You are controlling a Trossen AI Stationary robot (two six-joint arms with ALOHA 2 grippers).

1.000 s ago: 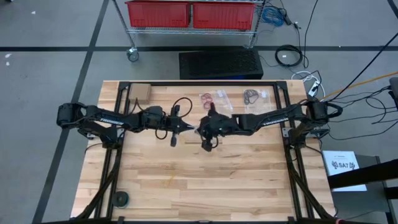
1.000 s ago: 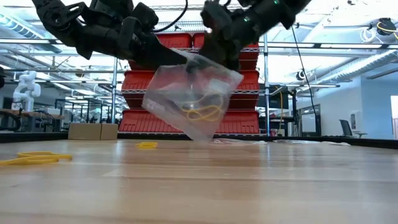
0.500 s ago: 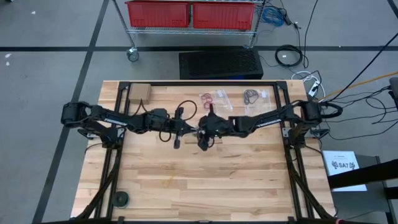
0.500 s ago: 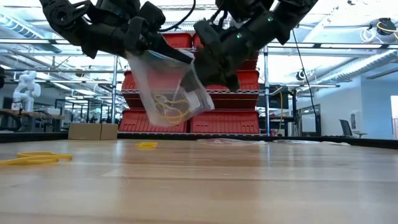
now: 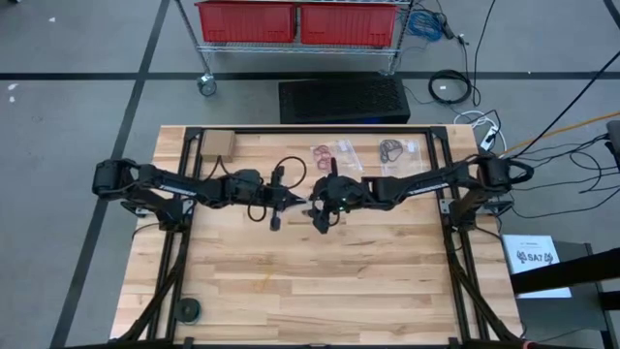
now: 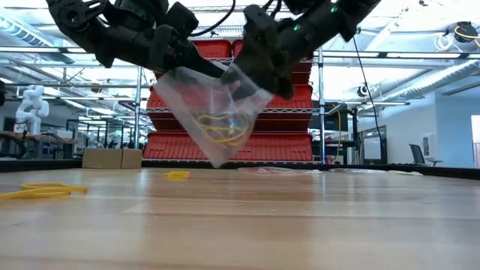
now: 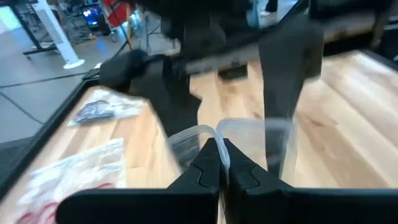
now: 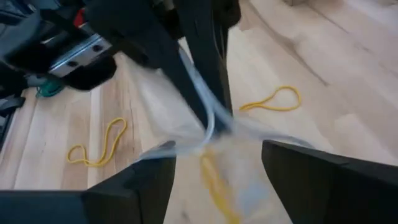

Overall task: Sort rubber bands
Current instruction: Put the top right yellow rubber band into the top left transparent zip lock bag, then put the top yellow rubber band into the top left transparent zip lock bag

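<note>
Both arms meet over the middle of the worktop (image 5: 320, 281), above its surface.

Left end effector (image 7: 216, 144): fingers together, clamped on the upper edge of a clear plastic bag (image 6: 214, 112). The bag hangs in the air between the two arms, tilted, one corner pointing down, clear of the wood.

Right end effector (image 8: 214, 165): fingers apart, one on either side of the bag's mouth; no grip on it visible.

Rubber bands:
- Yellow bands (image 6: 221, 129) lie inside the hanging bag, bunched in its lower half.
- Loose yellow bands (image 8: 99, 144) lie flat on the worktop; low view shows a small heap (image 6: 41, 190) near the camera's left and a single loop (image 6: 178, 175) farther back.
- One flat bag of red bands (image 5: 334, 153) and one of dark bands (image 5: 395, 149) rest near the worktop's far edge, well apart from the arms.

A small cardboard box (image 5: 218, 144) sits at the far left corner.
</note>
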